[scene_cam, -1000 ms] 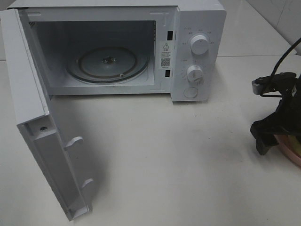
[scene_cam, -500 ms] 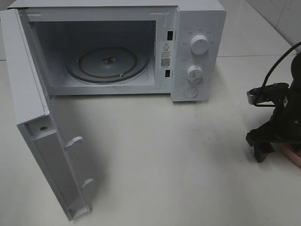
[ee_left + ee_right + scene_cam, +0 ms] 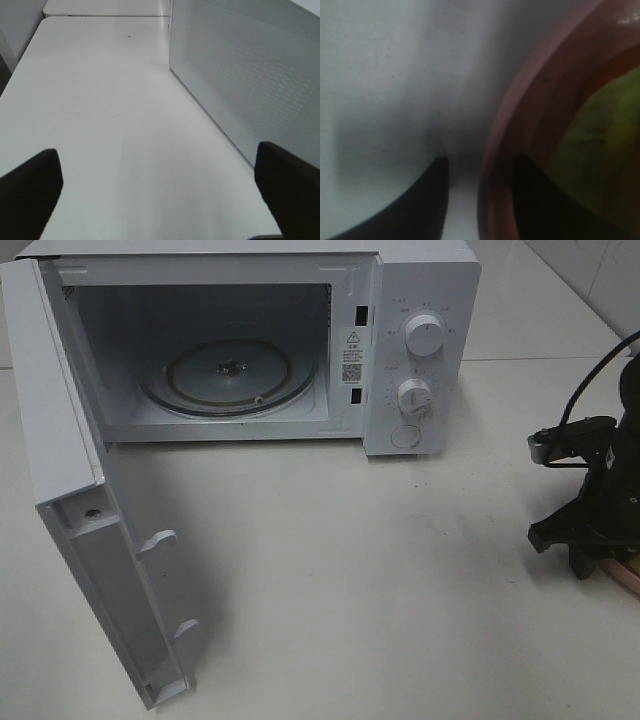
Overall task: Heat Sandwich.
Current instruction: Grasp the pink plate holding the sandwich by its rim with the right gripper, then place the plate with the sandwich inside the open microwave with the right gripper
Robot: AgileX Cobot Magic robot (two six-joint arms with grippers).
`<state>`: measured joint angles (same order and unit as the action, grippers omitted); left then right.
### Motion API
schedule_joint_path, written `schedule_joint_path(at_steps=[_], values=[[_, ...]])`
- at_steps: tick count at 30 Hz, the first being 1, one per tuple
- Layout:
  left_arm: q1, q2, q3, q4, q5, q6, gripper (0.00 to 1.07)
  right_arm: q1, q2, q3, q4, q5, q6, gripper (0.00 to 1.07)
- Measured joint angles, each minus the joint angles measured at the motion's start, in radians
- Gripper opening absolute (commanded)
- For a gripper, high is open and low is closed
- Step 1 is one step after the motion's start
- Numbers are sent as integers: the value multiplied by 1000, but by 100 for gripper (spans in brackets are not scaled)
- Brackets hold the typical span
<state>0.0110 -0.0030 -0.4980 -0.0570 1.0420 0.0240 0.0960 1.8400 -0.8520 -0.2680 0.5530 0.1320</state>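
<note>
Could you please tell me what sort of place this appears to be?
Likely a mock kitchen bench: an open white microwave stands on a plain white table, with a pink plate nearby.

Kitchen-like test bench — white microwave (image 3: pixel 420 360) on a plain white table (image 3: pixel 400 570), tiled wall (image 3: pixel 600 270) behind.

White microwave (image 3: pixel 445 290), finely dotted white door (image 3: pixel 250 75), white table (image 3: pixel 350 570), pink plate (image 3: pixel 530 90), yellow-green sandwich (image 3: pixel 605 135), black fingers (image 3: pixel 420 210)

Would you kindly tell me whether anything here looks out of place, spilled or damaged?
Nothing stands out: the microwave door hangs open, its glass turntable sits flat and bare, and no spill shows on the table.
</note>
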Motion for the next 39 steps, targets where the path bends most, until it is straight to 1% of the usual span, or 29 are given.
schedule_joint_path(at_steps=[1, 2, 6, 24, 31, 35, 39], values=[[0, 0, 0, 0, 0, 0, 100, -1, 0, 0, -19, 1, 17, 10], [0, 0, 0, 0, 0, 0, 100, -1, 0, 0, -28, 3, 27, 0], [0, 0, 0, 0, 0, 0, 100, 0, -1, -6, -57, 3, 51, 0], [0, 0, 0, 0, 0, 0, 100, 7, -1, -6, -77, 27, 63, 0], [0, 0, 0, 0, 0, 0, 100, 47, -6, -6, -131, 77, 111, 0], [0, 0, 0, 0, 0, 0, 100, 89, -50, -6, -188, 129, 185, 0], [0, 0, 0, 0, 0, 0, 100, 113, -75, -5, -180, 157, 192, 0]])
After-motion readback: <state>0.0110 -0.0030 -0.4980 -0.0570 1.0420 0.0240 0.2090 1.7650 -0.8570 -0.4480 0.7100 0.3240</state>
